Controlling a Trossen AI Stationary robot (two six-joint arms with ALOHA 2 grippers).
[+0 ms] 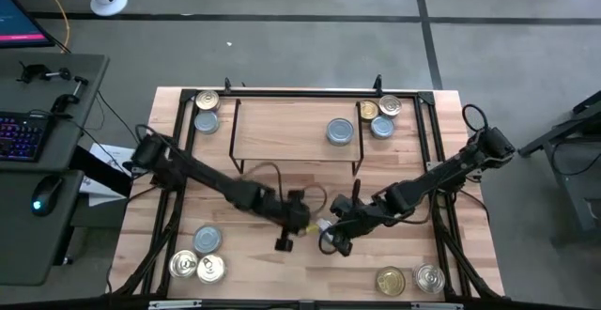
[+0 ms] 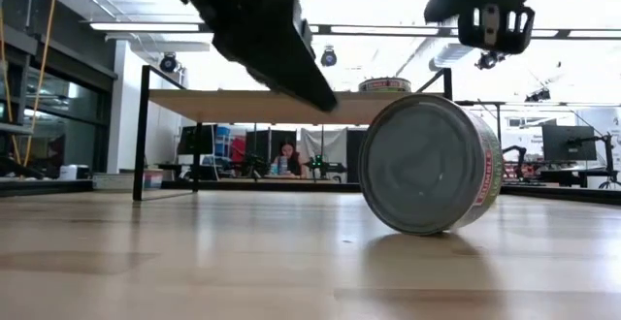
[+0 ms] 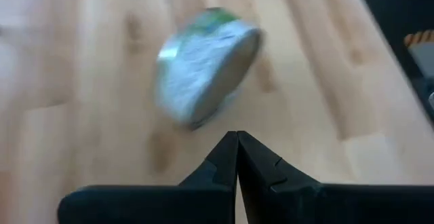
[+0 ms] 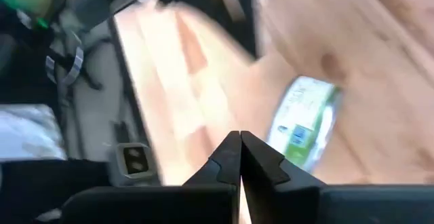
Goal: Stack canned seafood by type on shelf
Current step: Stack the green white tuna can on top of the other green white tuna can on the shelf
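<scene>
Tin (image 2: 432, 165) stands on edge, tilted, mid-table between both arms, shelf (image 1: 293, 130) beyond it holding one tin; left gripper (image 3: 237, 157) and right gripper (image 4: 239, 157) both pressed together, empty; best to spread one, steady the tin flat, then pinch across its rim.

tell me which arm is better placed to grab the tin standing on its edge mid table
Left, narrowly. The tin stands on its rim just beyond the shut left claw, squarely ahead. For the shut right claw the same tin sits off to one side. Either must open first.
</scene>
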